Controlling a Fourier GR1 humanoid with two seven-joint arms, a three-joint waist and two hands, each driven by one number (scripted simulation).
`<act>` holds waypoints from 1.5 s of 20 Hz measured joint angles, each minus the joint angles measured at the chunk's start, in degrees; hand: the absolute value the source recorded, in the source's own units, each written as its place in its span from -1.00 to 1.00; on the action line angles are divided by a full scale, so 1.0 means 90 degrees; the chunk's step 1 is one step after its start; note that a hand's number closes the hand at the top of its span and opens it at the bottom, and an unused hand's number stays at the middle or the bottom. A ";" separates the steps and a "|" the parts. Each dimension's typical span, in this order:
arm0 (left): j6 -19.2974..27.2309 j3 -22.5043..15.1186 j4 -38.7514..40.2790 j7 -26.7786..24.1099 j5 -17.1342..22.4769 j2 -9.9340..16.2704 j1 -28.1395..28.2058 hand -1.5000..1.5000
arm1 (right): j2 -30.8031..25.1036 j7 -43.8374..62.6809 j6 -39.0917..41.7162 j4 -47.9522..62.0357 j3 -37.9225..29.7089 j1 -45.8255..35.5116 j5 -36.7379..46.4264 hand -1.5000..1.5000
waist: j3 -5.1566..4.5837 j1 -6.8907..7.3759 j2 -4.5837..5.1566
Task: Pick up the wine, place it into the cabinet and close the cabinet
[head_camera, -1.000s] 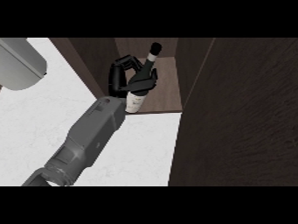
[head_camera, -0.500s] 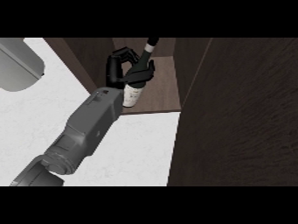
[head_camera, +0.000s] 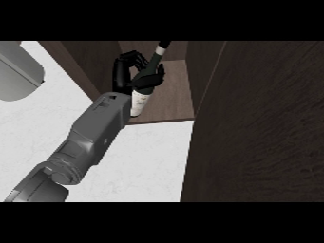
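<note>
The wine bottle [head_camera: 140, 100], dark with a white label and a black cap, is held tilted in my left hand inside the open cabinet [head_camera: 170, 107], neck leaning up and to the right. My left hand [head_camera: 147, 79] is at the bottle's shoulder. Its fingers [head_camera: 122, 66] are still curled round the glass, with a gap showing between some of them and the bottle, while the thumb side still lies across the shoulder. The grey left forearm [head_camera: 94, 133] runs down to the lower left. My right hand shows nowhere.
The cabinet's dark door [head_camera: 270, 123] stands open and fills the right half of the view. A pale grey rounded appliance [head_camera: 6, 71] sits at the upper left on the white marble counter [head_camera: 150, 156].
The hand has kept the bottle in about the same spot in the cabinet, and its fingers have stayed curled round the bottle.
</note>
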 measured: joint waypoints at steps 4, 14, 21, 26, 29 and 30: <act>0.0124 0.0022 0.0182 0.0175 -0.0031 0.0058 -0.0087 1.00 | -0.0011 -0.0004 0.0046 -0.0003 -0.0005 -0.0043 -0.0018 -1.00 | 0.0003 -0.0084 0.0026; -0.0373 0.0519 0.0042 0.0115 0.0397 -0.0046 0.0171 1.00 | 0.0082 -0.0010 0.0027 0.0019 0.0087 -0.0169 -0.0030 -1.00 | -0.0012 -0.0163 0.0074; -0.1021 0.0833 -0.0017 0.0144 0.0725 -0.0121 0.0474 1.00 | 0.0109 0.0058 -0.0011 0.0037 0.0076 -0.0332 -0.0056 -1.00 | -0.0016 -0.0266 0.0082; -0.1378 0.0855 -0.0059 -0.0106 0.0842 -0.0133 0.0850 1.00 | 0.0180 0.0042 -0.0008 0.0050 0.0120 -0.0375 -0.0082 -1.00 | -0.0018 -0.0355 0.0078; -0.1542 0.0846 -0.0057 -0.0182 0.0916 -0.0136 0.1047 1.00 | 0.0230 0.0014 0.0007 0.0050 0.0204 -0.0332 -0.0087 -1.00 | -0.0020 -0.0404 0.0075; -0.1617 0.0839 -0.0066 -0.0155 0.0949 -0.0137 0.1087 1.00 | 0.0237 -0.0009 0.0017 0.0094 0.0183 -0.0351 -0.0123 -1.00 | -0.0020 -0.0411 0.0074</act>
